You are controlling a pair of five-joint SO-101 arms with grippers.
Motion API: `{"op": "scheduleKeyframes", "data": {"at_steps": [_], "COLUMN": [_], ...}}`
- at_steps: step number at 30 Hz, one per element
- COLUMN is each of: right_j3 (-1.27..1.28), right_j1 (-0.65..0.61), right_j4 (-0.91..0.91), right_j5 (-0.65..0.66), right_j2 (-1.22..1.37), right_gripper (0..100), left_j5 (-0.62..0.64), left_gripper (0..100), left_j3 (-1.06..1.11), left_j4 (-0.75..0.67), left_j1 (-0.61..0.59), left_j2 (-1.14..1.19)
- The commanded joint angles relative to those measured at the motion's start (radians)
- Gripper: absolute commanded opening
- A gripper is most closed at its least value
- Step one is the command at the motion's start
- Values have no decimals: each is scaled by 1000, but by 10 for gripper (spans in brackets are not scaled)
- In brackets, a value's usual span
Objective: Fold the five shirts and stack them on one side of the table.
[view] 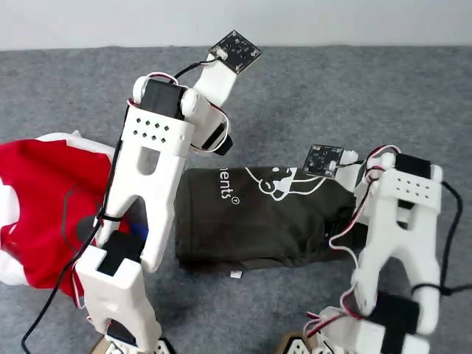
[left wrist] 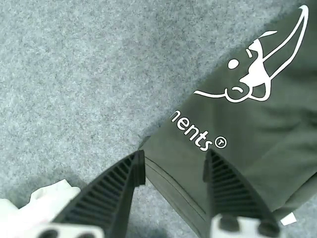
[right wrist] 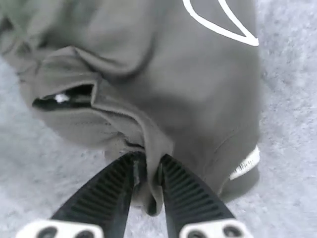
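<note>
A dark olive shirt (view: 258, 217) with a white print lies partly folded on the grey table, between the two arms. In the left wrist view my left gripper (left wrist: 176, 161) is open, its fingers standing either side of the hem at a corner of the olive shirt (left wrist: 247, 139). In the high view that gripper (view: 220, 144) is at the shirt's far left corner. My right gripper (right wrist: 150, 166) is shut on a bunched fold at the edge of the olive shirt (right wrist: 198, 89). The right arm (view: 394, 214) stands at the shirt's right end.
A red shirt (view: 44, 199) with white parts lies crumpled at the left edge of the table, partly under the left arm (view: 151, 184). Bare grey table (view: 354, 88) stretches behind the olive shirt. A small white tag (view: 235, 274) lies by the shirt's near edge.
</note>
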Motion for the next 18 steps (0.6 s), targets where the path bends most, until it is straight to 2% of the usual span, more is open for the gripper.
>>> {"op": "scheduleKeyframes", "data": {"at_steps": [1, 4, 6, 9, 14, 18], "right_j3": [-49, -49, -49, -51, -150, -190], "right_j1": [12, 7, 7, 10, 38, 70], "right_j4": [-58, -110, -154, -131, 19, -13], "right_j5": [-81, -198, -296, -338, -440, -451], "right_j2": [50, 81, 94, 84, 38, 50], "right_gripper": [80, 209, 251, 253, 253, 252], "left_j5": [-9, -9, -9, -9, -6, -3], "left_gripper": [193, 193, 193, 193, 192, 192], "left_j3": [-31, -31, -31, -31, -30, -13], "left_j4": [18, 18, 18, 18, 18, 20], "left_j1": [3, 3, 3, -5, -23, -34], "left_j2": [-63, -61, -63, -66, -66, -69]}}
